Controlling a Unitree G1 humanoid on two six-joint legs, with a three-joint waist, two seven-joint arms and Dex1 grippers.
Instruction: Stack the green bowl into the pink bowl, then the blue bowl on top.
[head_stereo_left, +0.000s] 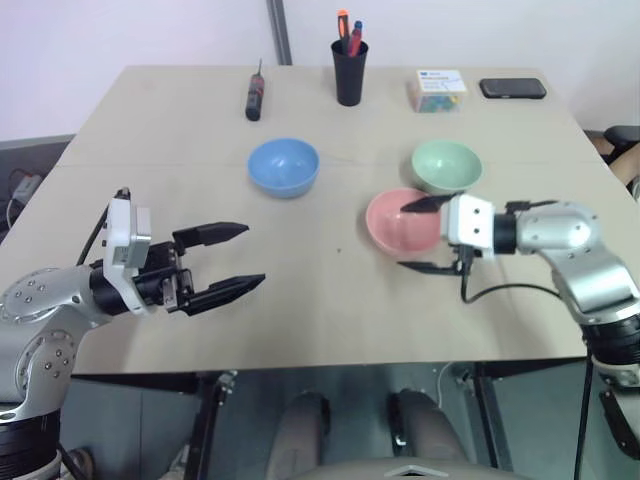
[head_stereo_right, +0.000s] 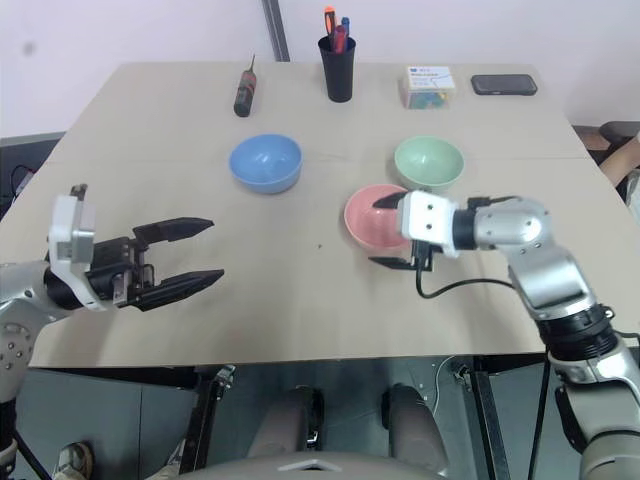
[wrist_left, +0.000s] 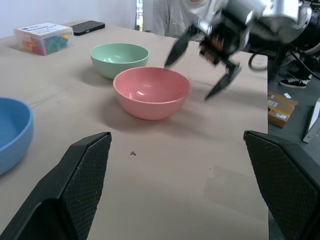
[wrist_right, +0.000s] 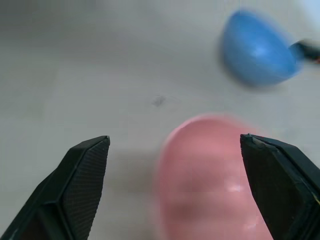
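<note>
Three bowls sit apart on the table (head_stereo_left: 300, 300), one of each colour: the pink bowl (head_stereo_left: 400, 222) just beside the right gripper (head_stereo_left: 420, 236), the green bowl (head_stereo_left: 446, 165) behind it, the blue bowl (head_stereo_left: 284, 166) well left. Both grippers stand spread and empty, the left gripper (head_stereo_left: 232, 258) near the front edge.

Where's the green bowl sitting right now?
In the head view the green bowl stands empty on the table's right half, just behind the pink bowl, with the clear box of coloured bits farther back.
</note>
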